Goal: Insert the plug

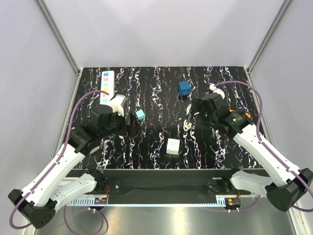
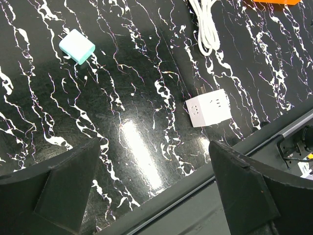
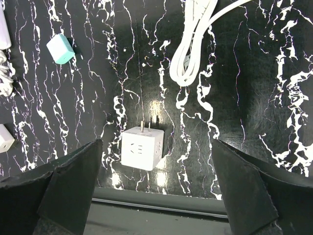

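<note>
A white cube plug (image 1: 172,146) with metal prongs lies on the black marbled table near its front edge. It also shows in the left wrist view (image 2: 208,107) and the right wrist view (image 3: 141,148). A smaller teal plug (image 1: 140,114) (image 2: 77,46) (image 3: 60,48) lies further left. The white power strip (image 1: 106,85) with coloured sockets lies at the back left. My left gripper (image 1: 129,125) (image 2: 156,191) hovers open beside the teal plug, holding nothing. My right gripper (image 1: 190,115) (image 3: 156,191) is open and empty, above and behind the white cube.
A coiled white cable (image 1: 188,125) (image 2: 206,29) (image 3: 193,44) lies under the right gripper. A blue cube (image 1: 184,88) sits at the back centre. The table's front rail (image 3: 161,205) runs just in front of the white cube. Grey walls enclose the table on three sides.
</note>
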Controlling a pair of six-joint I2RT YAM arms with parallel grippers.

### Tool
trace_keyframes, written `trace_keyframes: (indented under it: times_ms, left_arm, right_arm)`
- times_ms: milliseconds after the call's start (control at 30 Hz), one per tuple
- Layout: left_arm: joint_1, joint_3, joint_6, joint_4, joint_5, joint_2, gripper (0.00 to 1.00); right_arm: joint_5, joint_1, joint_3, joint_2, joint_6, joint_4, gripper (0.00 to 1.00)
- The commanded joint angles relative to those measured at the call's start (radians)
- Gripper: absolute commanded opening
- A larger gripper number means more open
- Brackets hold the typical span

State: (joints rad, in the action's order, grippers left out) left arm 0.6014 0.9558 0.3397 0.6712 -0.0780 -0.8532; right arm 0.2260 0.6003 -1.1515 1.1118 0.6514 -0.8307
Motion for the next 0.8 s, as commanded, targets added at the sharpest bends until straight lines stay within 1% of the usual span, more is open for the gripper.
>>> trace_keyframes:
  times_ms: [0, 133, 233, 300, 333, 367, 400, 467, 533, 667, 700, 767]
  left_arm:
    - [0.0, 0.014, -0.004, -0.039, 0.018, -0.001, 0.99]
    - [0.0, 0.018, -0.028, -0.036, -0.012, -0.049, 0.99]
    - [0.008, 0.04, -0.068, -0.03, -0.103, -0.118, 0.99]
    - [0.052, 0.069, -0.073, -0.019, -0.068, -0.185, 0.98]
    - [0.073, 0.083, -0.073, -0.012, -0.018, -0.211, 0.97]
    - [0.122, 0.095, -0.07, -0.004, 0.004, -0.24, 0.97]
    - [0.147, 0.121, -0.067, 0.005, 0.023, -0.294, 0.97]
    - [0.21, 0.142, -0.042, 0.008, 0.061, -0.346, 0.99]
    - [0.247, 0.178, -0.022, 0.007, 0.075, -0.418, 0.99]
    - [0.357, 0.264, 0.025, 0.004, 0.174, -0.558, 0.99]
    - [0.373, 0.306, 0.036, 0.002, 0.184, -0.62, 0.99]
    - [0.411, 0.342, 0.071, -0.001, 0.207, -0.682, 0.99]
  right_arm:
    - [0.03, 0.004, -0.014, -0.013, -0.004, 0.042, 1.0]
    - [0.012, 0.004, 0.009, -0.05, 0.037, 0.03, 1.0]
    - [-0.007, 0.003, 0.053, -0.107, 0.068, 0.028, 1.0]
    - [-0.02, 0.004, 0.099, -0.141, 0.093, 0.03, 1.0]
    - [-0.033, 0.004, 0.113, -0.148, 0.097, 0.028, 1.0]
    - [-0.039, 0.004, 0.125, -0.159, 0.097, 0.027, 1.0]
    - [-0.045, 0.004, 0.148, -0.176, 0.096, 0.028, 1.0]
    - [-0.053, 0.004, 0.174, -0.197, 0.099, 0.025, 1.0]
    - [-0.047, 0.004, 0.184, -0.236, 0.094, 0.025, 1.0]
    - [-0.017, 0.004, 0.191, -0.314, 0.071, 0.022, 1.0]
    - [-0.014, 0.003, 0.193, -0.357, 0.067, 0.025, 1.0]
    - [0.005, 0.003, 0.194, -0.406, 0.062, 0.028, 1.0]
